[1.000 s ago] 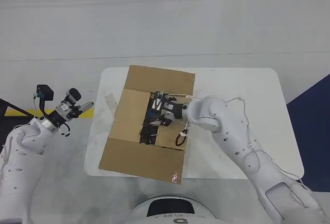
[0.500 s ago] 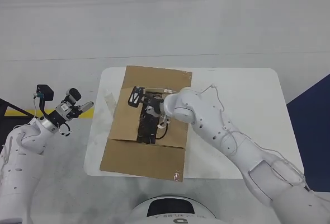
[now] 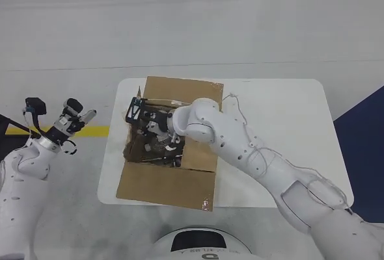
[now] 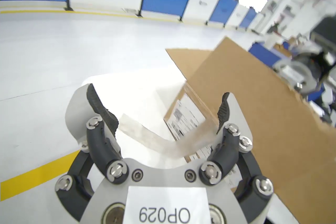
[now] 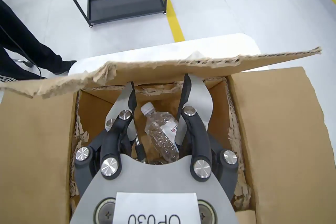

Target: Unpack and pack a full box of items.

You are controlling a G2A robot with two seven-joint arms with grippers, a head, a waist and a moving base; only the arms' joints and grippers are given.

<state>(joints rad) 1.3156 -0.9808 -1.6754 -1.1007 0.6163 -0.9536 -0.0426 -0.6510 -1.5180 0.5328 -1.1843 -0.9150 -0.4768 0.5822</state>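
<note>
cardboard box [image 3: 168,185] mid white table [image 3: 276,130], flaps out | water bottle [image 5: 160,130] lying inside on paper stuffing [image 5: 235,138] | right gripper [image 5: 159,83] just swung across the box, now right over the bottle, fingers half shut, holding nothing, torn side flap [image 5: 183,64] shoved up | left gripper [image 4: 157,93] off the table's side, wide open | guess unpacking's barely begun

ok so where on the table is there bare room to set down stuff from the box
Best patch: the bare table right of the box, out to the table's far and right edges; the right arm crosses above its near part. Left of the box only a narrow strip is free. Inside the box it is crowded: right hand, bottle, paper padding.
</note>
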